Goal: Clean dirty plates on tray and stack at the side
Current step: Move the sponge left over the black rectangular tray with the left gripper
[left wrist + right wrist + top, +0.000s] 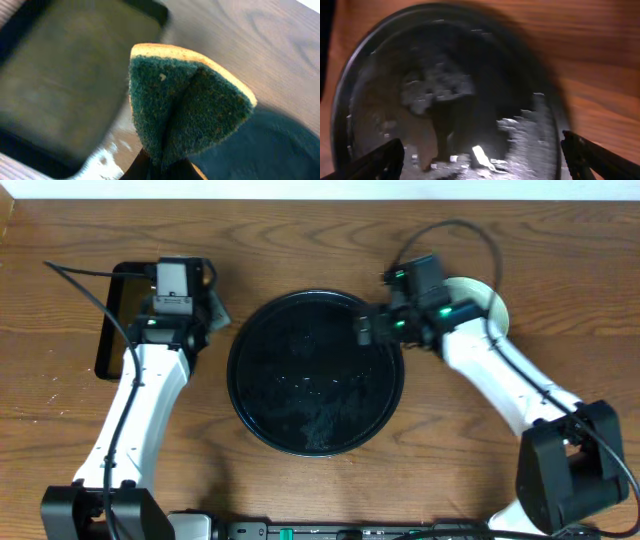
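The round black tray [250,395] lies mid-table with wet streaks and no plate on it; it also fills the right wrist view [350,95]. To its right, pale dishware rests on the wood, partly hidden under my right arm, so I cannot tell whether it is one piece or more. My right gripper [366,328] hangs over the tray's right rim, open, with nothing between its fingers [485,162]. My left gripper [214,310] is left of the tray, shut [162,169] on a folded green and yellow sponge [187,107].
A smaller rectangular black tray [108,340] sits at the far left beside my left arm, blurred in the left wrist view [55,85]. Cables run over the table behind both arms. The arm bases stand at the table's front edge.
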You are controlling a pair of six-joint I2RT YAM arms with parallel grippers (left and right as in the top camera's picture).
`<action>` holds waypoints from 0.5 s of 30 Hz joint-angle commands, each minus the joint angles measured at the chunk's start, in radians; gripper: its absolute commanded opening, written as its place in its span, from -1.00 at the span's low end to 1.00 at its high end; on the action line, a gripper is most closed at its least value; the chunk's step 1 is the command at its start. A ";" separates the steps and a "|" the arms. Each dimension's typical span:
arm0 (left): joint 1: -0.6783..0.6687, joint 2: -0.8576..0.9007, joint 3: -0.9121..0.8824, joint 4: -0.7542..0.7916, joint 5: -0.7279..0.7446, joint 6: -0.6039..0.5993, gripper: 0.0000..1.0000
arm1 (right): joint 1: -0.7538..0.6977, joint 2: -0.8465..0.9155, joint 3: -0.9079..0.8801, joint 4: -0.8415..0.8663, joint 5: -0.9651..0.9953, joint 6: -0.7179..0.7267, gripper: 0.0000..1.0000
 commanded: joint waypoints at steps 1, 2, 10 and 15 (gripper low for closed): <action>0.076 0.022 -0.006 0.047 -0.092 0.032 -0.85 | 0.086 -0.006 -0.005 0.026 0.146 0.033 0.99; 0.100 0.027 -0.006 0.067 -0.091 0.032 -0.84 | 0.107 -0.006 -0.005 0.028 0.162 0.032 0.99; 0.314 0.183 -0.006 0.202 0.028 0.064 -0.85 | 0.242 0.021 -0.006 0.051 0.303 0.032 0.99; 0.356 0.254 -0.006 0.255 0.123 0.130 -0.84 | 0.246 0.067 -0.006 0.058 0.299 0.033 0.99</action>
